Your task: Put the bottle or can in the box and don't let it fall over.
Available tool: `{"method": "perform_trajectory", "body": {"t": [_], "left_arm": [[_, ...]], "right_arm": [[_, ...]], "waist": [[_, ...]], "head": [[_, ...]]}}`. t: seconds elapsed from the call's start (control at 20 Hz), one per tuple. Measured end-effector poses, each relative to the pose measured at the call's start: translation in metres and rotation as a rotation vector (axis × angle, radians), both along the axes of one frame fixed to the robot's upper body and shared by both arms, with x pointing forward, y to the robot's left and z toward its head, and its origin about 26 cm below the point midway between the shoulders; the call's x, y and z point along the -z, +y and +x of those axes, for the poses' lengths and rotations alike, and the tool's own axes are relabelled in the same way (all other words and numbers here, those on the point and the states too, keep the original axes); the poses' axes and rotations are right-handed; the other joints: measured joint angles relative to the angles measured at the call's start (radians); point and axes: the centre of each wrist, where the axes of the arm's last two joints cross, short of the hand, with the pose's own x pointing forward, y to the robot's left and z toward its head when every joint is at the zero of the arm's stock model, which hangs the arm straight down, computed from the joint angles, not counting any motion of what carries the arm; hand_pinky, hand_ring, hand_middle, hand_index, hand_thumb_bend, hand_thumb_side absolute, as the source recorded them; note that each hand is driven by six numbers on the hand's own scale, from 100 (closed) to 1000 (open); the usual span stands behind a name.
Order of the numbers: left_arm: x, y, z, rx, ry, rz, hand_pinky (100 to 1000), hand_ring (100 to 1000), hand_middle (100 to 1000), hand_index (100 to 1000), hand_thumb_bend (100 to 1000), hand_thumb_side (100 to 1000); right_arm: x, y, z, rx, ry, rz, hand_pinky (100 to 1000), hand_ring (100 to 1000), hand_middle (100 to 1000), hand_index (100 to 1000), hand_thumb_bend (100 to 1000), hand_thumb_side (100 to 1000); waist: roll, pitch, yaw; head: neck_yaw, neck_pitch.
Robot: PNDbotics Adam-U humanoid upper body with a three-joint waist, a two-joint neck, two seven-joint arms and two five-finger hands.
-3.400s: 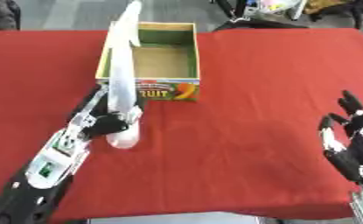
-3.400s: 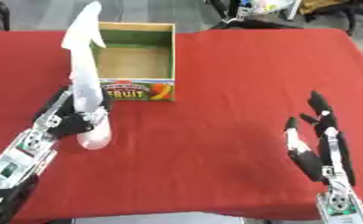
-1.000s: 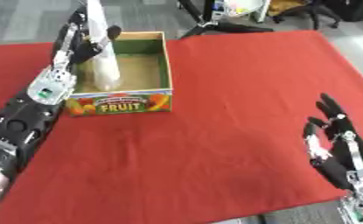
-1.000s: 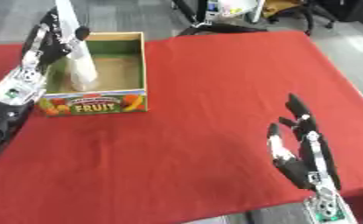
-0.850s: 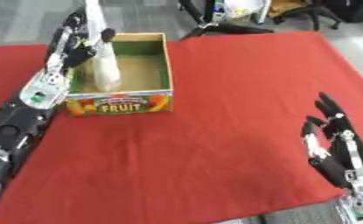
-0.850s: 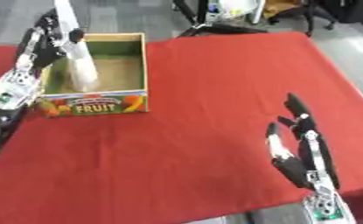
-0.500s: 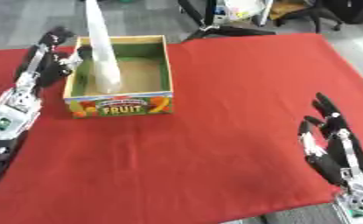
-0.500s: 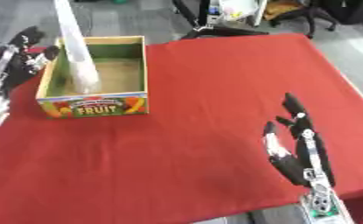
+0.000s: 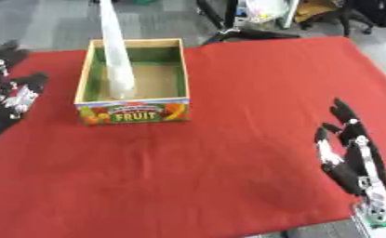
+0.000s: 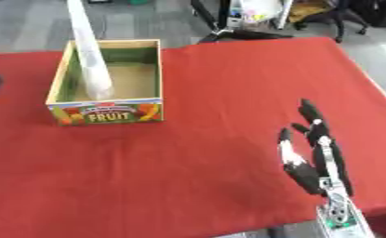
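**Bottle upright in the fruit box, both hands empty**

The left hand (image 9: 9, 100) showed at the left edge, fingers spread and relaxed, holding nothing, apart from the box (image 9: 133, 113). The right hand (image 9: 352, 155) rested near the lower right corner, fingers straight and pointing up, touching nothing. The tall white bottle (image 9: 116, 60) stood upright inside the box's left half. The box sat on a red tablecloth (image 9: 228, 153); grey floor and chair legs lay beyond.

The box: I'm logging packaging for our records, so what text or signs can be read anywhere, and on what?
"FRUIT": on the front wall of the box, among fruit pictures.
A smaller line above it: too blurred to read.
The white bottle: no readable text.
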Motion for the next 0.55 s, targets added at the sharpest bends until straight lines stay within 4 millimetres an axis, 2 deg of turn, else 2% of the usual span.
{"method": "perform_trajectory", "body": {"t": [0.15, 0.55], "left_arm": [[0.016, -0.006, -0.007, -0.028, -0.023, -0.029, 809, 997, 971, 842, 423, 642], [0.052, -0.017, -0.008, -0.052, -0.009, -0.097, 803, 993, 966, 831, 367, 652]], "right_arm": [[0.003, -0.002, -0.002, 0.009, 0.008, 0.003, 856, 1000, 1000, 1000, 100, 470], [0.006, -0.007, -0.004, 0.028, 0.017, 0.007, 856, 1000, 1000, 1000, 100, 470]], "waist": [[-0.003, -0.008, 0.013], [-0.010, -0.016, 0.031]], "head": [[0.000, 0.008], [0.000, 0.017]]}}
